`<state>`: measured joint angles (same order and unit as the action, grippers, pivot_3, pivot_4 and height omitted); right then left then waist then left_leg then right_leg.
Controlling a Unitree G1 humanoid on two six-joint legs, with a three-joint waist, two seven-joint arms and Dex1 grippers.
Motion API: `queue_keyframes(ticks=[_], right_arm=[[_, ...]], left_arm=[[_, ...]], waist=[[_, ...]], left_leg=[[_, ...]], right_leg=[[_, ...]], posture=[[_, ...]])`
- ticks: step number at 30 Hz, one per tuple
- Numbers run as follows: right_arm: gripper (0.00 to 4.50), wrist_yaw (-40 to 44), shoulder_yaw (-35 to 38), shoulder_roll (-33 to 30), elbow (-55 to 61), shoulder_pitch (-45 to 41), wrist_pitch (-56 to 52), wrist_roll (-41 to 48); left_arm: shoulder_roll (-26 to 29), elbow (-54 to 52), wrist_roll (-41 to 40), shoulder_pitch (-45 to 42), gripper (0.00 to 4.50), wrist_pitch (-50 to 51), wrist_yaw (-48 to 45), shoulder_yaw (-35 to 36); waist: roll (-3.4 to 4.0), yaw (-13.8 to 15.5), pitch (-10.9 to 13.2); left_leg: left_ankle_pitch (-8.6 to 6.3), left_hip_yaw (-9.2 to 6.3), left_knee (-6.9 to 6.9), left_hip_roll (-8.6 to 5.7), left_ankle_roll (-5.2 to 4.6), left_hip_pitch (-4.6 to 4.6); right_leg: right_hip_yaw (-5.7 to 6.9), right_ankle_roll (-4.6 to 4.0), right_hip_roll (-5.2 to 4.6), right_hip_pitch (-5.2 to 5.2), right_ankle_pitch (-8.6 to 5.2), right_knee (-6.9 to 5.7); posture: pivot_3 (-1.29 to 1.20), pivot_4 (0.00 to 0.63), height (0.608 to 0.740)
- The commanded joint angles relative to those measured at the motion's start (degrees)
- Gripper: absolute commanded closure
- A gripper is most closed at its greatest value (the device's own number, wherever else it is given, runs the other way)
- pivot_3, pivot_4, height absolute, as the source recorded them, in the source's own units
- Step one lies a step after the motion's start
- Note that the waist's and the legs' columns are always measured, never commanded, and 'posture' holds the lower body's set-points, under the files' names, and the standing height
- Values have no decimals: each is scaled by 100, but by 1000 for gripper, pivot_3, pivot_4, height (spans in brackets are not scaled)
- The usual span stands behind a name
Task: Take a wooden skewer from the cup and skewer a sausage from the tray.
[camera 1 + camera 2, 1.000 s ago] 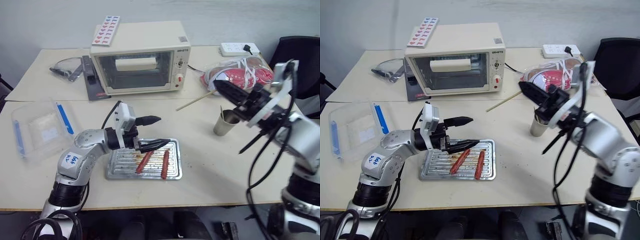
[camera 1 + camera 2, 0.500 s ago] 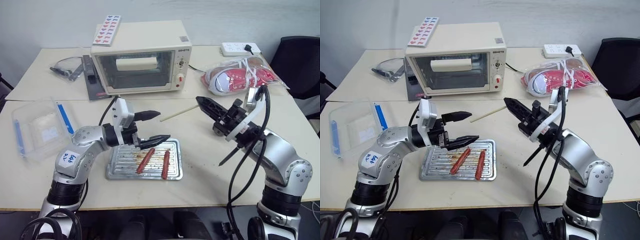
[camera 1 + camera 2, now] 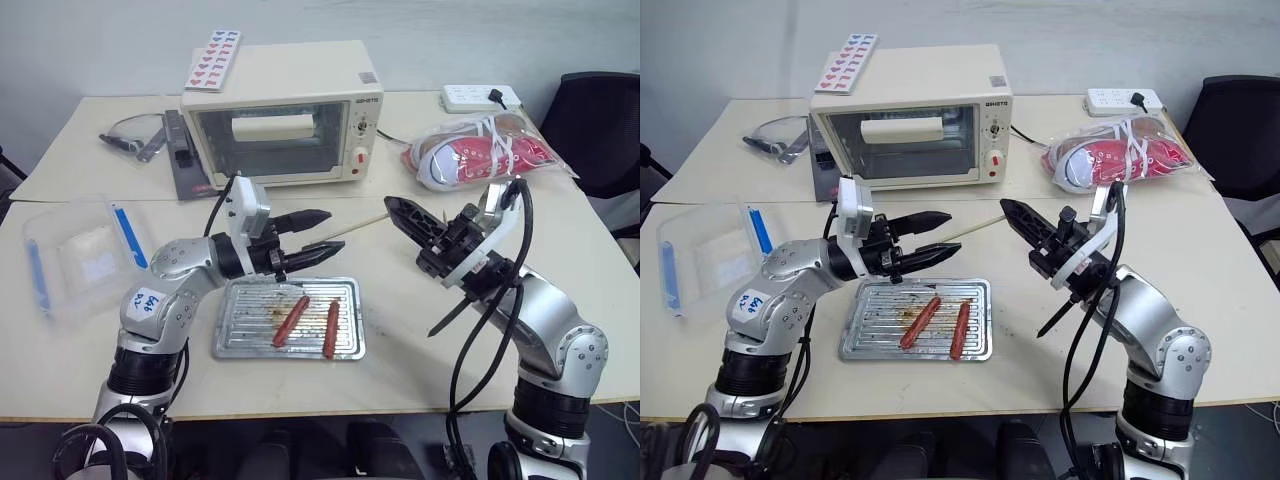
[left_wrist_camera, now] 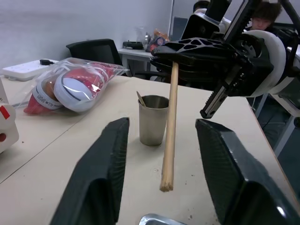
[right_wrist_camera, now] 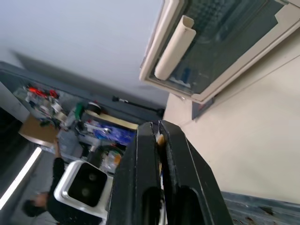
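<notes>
From the left eye view we see our right pincer (image 3: 400, 210) clamped shut on the wooden skewer (image 3: 356, 226), whose long axis runs out from its tip toward our left pincer (image 3: 322, 234), and the free end reaches in between that pincer's two black fingers, which stand partly apart around it; from here we cannot tell whether they touch the stick. The tray (image 3: 240, 345) lies on the tabletop below and just in front of the left pincer, and the sausage (image 3: 291, 320) rests on its ridged bottom beside a second one, both lying front to back, below both pincers. From the right eye view the same line holds: the skewer bridges the two pincers above the far edge of the tray. From the left wrist view the skewer (image 4: 168, 126) hangs between our left fingers (image 4: 101, 183) with clear gaps either side, so we judge it is not yet gripped; the cup (image 4: 153, 120) stands beyond it, another stick inside. From the right wrist view our fingers (image 5: 147, 187) press together on the stick's end. The skewer looks thin, straight and pale tan, its free end blunt.
</notes>
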<state>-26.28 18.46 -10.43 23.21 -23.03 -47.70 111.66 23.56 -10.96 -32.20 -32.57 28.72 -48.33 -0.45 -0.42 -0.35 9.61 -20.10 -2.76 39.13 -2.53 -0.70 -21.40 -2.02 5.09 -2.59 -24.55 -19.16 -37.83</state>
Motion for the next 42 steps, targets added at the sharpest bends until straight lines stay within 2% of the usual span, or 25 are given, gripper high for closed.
queue_keyframes(ticks=[1, 6, 10, 14, 29, 30, 32, 42], right_arm=[[4500, -55, 96, 88, 324, -102, 119, 134], [4500, -73, 68, 116, 360, -35, 127, 134], [4500, -153, 78, 210, 386, -37, 222, 134], [4500, -194, 89, 261, 381, -39, 233, 134], [4500, -163, 19, 276, 376, -27, 190, 134], [4500, -167, 11, 278, 390, -21, 199, 134], [4500, -177, 3, 279, 400, -21, 219, 134], [4500, -193, -24, 242, 461, 38, 268, 134]], left_arm=[[-43, -3, 0, -150, 2152, -131, -40, -14], [-152, 79, -18, -242, 2152, -179, 2, 23], [-222, 79, -59, -216, 2841, -214, 39, 78], [-232, 45, -10, -181, 3883, -192, 55, 37], [-385, 14, -32, -181, 3883, -236, 194, 38], [-405, 5, -62, -172, 4225, -238, 196, 61], [-419, 10, -68, -169, 4496, -243, 189, 79], [-388, 106, 111, -209, 4496, -298, 239, 72]], waist=[[0, -1, 0], [0, -2, 0], [0, -2, 0], [0, -11, 0], [0, -9, 0], [0, -9, 0], [0, -9, 0], [0, -10, 0]], left_leg=[[0, 0, 0, -1, 0, 0], [0, 0, -1, 0, 0, 0], [0, 0, -1, 0, 0, 0], [0, -1, -2, 0, 0, 0], [0, 0, -2, 0, 0, 0], [0, 0, -2, 0, 0, 0], [0, 0, -2, 0, 0, 0], [0, 0, -2, 0, 0, 0]], right_leg=[[0, 0, 0, 0, 0, 0], [0, 0, 0, 0, 0, 0], [0, 0, 0, -1, 0, 1], [0, 0, 0, -2, 0, 0], [0, 0, 0, -2, 0, 1], [0, 0, 0, -2, 0, 1], [0, 0, 0, -2, 0, 1], [0, 0, 0, -2, 0, 3]], posture=[[0, 150, 740], [0, 150, 740], [0, 150, 740], [0, 150, 740], [0, 150, 740], [0, 150, 740], [0, 150, 740], [0, 150, 740]])
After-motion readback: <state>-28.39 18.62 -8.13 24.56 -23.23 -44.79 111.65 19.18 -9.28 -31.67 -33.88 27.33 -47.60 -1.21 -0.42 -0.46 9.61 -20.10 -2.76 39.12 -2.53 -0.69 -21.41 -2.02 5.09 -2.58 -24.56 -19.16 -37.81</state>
